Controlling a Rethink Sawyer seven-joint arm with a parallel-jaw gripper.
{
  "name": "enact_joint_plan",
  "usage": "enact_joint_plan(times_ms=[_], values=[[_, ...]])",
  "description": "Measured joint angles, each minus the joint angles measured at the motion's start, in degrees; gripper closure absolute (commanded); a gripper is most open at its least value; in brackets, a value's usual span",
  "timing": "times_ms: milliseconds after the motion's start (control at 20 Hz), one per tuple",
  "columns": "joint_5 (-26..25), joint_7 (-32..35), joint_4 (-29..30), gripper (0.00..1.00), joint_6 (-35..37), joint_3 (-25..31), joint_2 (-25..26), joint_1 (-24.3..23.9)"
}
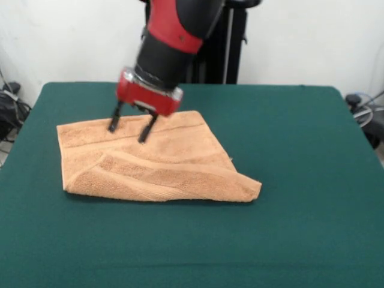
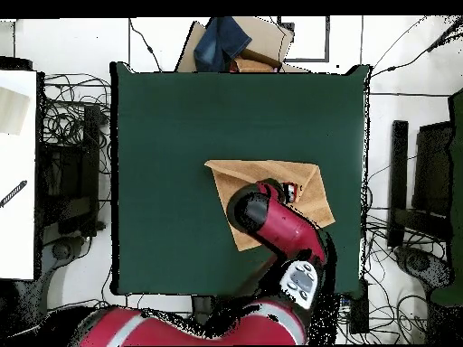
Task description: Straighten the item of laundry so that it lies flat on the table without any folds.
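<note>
the towel (image 1: 156,162) is seen lying on the green table (image 1: 300,150), toward the side of the table nearest the robot and left of centre in the front view. it is not flat — a layer is folded over on itself, with a diagonal crease running across the cloth and a pointed folded corner at the front right; a raised ridge is noted along the near edge. a woven band stripe is visible near the far edge. the gripper (image 1: 129,128) is positioned over the far left part of the towel, its two dark fingers (image 1: 114,122) spread apart with nothing held between them; the tips are at or just above the cloth surface, and actual contact cannot be determined. in the overhead view the red and black arm (image 2: 276,226) is seen reaching in from the bottom and covering part of the towel (image 2: 262,172) — the gripper itself is only partly hidden beneath the arm there.
</note>
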Motion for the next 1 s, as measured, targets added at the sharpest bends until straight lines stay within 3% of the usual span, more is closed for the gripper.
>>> enact_joint_plan(times_ms=[150, 350, 450, 700, 1000], values=[[-6.9, 0.8, 3.8, 0.0, -12.2, 0.2, -2.4, -3.4], [-11.3, 3.8, 7.1, 0.0, -29.6, 0.1, -2.0, -5.1], [-12.6, 8.0, 9.4, 0.0, -45.0, 0.1, -0.2, -5.4], [-12.5, 14.0, 11.2, 0.0, -55.6, 0.5, 2.6, -5.4], [-12.5, 16.3, 11.6, 0.0, -52.0, 0.7, 4.6, -5.2]])
